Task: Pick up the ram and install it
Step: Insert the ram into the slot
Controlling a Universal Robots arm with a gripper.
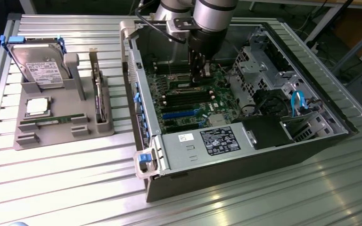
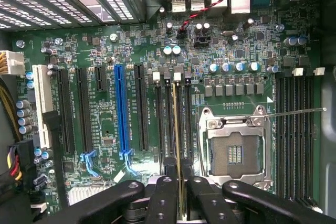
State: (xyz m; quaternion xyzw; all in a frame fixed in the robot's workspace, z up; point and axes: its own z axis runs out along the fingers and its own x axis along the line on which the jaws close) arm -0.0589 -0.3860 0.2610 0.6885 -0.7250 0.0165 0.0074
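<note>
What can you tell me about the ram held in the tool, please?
The ram shows edge-on as a thin, straight, pale yellowish strip; its faces and chips are hidden. The tool clamps it between dark fingers. It runs lengthwise in line with the black memory slots beside the empty processor socket on the green motherboard. Whether it is seated in a slot cannot be told.

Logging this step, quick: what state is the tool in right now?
The tool: closed, holding the memory stick edge-on over the motherboard.
</note>
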